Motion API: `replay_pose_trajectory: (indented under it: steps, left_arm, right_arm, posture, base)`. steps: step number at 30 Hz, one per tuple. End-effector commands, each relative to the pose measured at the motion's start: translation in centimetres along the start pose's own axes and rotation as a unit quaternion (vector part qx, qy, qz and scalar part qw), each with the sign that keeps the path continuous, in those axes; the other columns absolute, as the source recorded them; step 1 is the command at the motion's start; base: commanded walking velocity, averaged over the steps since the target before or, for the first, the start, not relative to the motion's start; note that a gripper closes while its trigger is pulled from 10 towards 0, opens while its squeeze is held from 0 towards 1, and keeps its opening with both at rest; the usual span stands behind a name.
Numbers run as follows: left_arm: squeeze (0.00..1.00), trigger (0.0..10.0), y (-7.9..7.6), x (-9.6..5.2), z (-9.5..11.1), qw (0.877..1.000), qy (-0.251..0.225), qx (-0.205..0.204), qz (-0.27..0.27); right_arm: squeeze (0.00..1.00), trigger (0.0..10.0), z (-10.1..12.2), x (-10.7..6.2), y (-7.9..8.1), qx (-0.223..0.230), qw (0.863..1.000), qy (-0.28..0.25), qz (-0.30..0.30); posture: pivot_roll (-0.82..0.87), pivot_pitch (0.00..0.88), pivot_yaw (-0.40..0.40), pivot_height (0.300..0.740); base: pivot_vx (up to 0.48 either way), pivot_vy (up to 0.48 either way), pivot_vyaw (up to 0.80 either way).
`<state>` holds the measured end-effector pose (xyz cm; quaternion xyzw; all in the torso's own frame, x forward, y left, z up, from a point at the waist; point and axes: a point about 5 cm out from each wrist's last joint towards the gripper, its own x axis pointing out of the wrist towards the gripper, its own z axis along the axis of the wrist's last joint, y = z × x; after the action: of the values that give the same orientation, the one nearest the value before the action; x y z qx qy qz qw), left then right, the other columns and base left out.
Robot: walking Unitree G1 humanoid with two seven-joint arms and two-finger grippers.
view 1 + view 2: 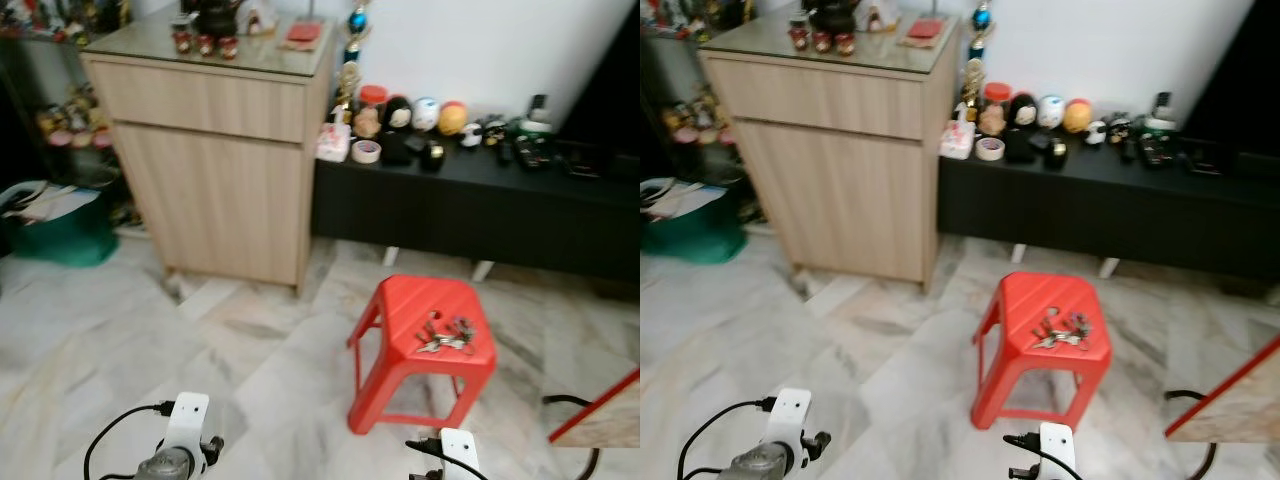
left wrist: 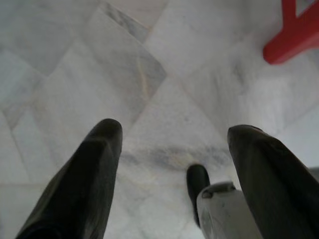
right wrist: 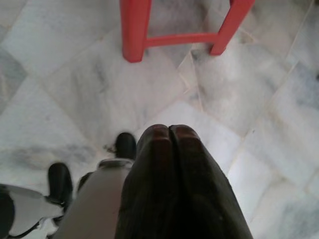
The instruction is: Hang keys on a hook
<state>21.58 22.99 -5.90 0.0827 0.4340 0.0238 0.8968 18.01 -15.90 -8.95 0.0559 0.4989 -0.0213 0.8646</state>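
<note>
A bunch of keys (image 1: 447,335) lies on top of a red plastic stool (image 1: 400,300) standing on the marble floor ahead and slightly to my right. Both arms hang low at the bottom of the eye views, well short of the stool. My left gripper (image 2: 172,137) is open, its two black fingers spread above the floor. My right gripper (image 3: 169,130) is shut with its fingertips pressed together and nothing between them; the stool's legs (image 3: 135,31) stand beyond it.
A wooden cabinet (image 1: 215,170) stands at the back left, small items on its glass top. A low black bench (image 1: 480,200) with balls, tape and clutter runs along the white wall. A green bin (image 1: 60,235) sits far left. A red-edged board (image 1: 600,415) juts in at right.
</note>
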Motion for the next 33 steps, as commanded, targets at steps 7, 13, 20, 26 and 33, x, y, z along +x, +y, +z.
replay_pose_trajectory:
  steps: [7,13,20,26,33]
  left_arm:
    - [0.0,10.0,-0.65,0.06,-0.08,1.0,0.008,0.01,-0.011]
    - [0.0,10.0,-0.72,0.07,-0.09,1.0,0.008,0.005,-0.01]
    - [0.0,10.0,-0.79,0.08,-0.05,1.0,0.008,-0.005,-0.015]
    - [0.0,10.0,-0.8,0.1,0.16,1.0,0.002,-0.017,-0.017]
    - [0.0,10.0,-0.82,0.12,0.24,1.0,0.006,-0.014,-0.024]
  right_arm:
    - [0.0,10.0,-0.13,-0.05,-0.54,0.004,1.0,0.002,-0.008]
    - [0.0,10.0,-0.04,-0.05,-0.6,-0.003,1.0,0.001,-0.008]
    - [0.0,10.0,0.16,-0.05,-0.59,0.016,1.0,-0.014,-0.015]
    - [0.0,10.0,0.33,-0.03,-0.53,0.02,1.0,-0.016,-0.014]
    - [0.0,10.0,0.47,-0.01,-0.5,0.014,1.0,-0.015,-0.015]
  posture:
    - [0.09,0.0,-0.087,0.736]
    - [0.09,0.0,-0.091,0.736]
    - [0.09,0.0,-0.087,0.736]
    - [0.09,0.0,-0.094,0.736]
    - [0.1,0.0,-0.094,0.736]
  base:
    - [0.0,0.0,-0.78]
    - [0.0,0.0,-0.78]
    - [0.0,0.0,-0.11]
    - [0.0,0.0,0.0]
    - [0.094,0.0,0.0]
